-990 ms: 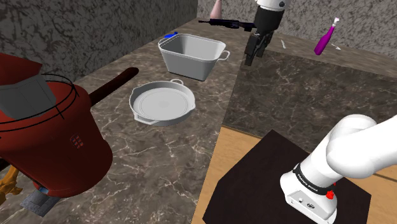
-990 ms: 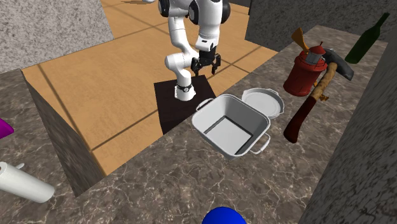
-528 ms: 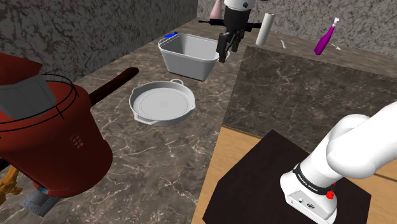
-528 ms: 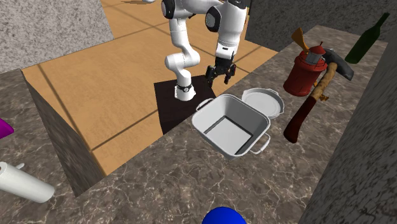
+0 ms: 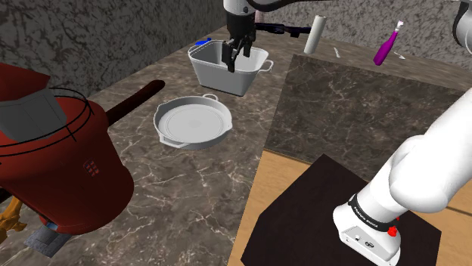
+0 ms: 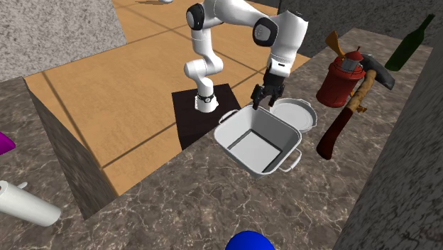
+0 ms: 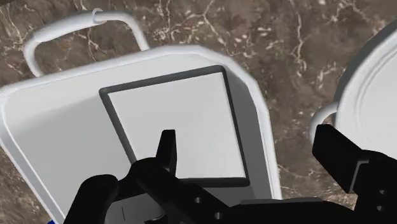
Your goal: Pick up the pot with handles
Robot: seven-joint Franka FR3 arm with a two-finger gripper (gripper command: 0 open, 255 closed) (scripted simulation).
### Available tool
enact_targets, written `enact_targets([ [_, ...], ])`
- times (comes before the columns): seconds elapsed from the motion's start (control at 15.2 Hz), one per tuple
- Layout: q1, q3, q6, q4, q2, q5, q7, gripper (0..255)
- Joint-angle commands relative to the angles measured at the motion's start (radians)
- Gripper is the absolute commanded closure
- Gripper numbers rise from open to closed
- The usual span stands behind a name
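While the open gripper is hovering over the pot: choosing where to take hold

As the gripper (image 5: 236, 60) is hanging just above the pot (image 5: 219, 75), its two black fingers are standing well apart and clasping nothing. Seen from the wrist, the gripper (image 7: 251, 159) is straddling one side wall of the pot (image 7: 172, 114): one finger is lying over the flat floor inside, the other outside the wall, toward the shallow round pan (image 7: 375, 95). The pot (image 6: 234, 131) is standing upright and empty on the dark marbled worktop (image 6: 177, 206), close to the edge facing the stand (image 6: 186, 124) and near the worktop's inner corner, with the pan (image 6: 294, 113) just beside it.

Handling, as judged: the pale, squarish body is looking stiff and thin-walled, so it is probably keeping its shape under a pinch. Being empty, it is likely weighing little, yet its smooth walls may be slipping between the pads. A pinch on one wall is putting the load off-centre, so the pot is likely tipping as it is rising. Two thin loop handles (image 7: 83, 25) are projecting from opposite ends; either is offering a hold, though the wall between the fingers is lying nearer
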Motion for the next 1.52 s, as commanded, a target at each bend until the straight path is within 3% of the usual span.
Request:
enact_targets([
  [0.0,0.018,0.02,-0.012,0.085,0.081,-0.055,0.025,0],
  [0.07,0.029,0.026,-0.02,0.129,0.122,-0.082,0.035,0],
  [0.73,0.025,0.021,0.078,0.021,0.115,-0.086,0.063,0],
  [0.79,0.026,0.021,0.078,0.021,0.115,-0.086,0.063,255],
  [1.45,0.026,0.022,0.065,0.034,0.115,-0.085,0.059,255],
])
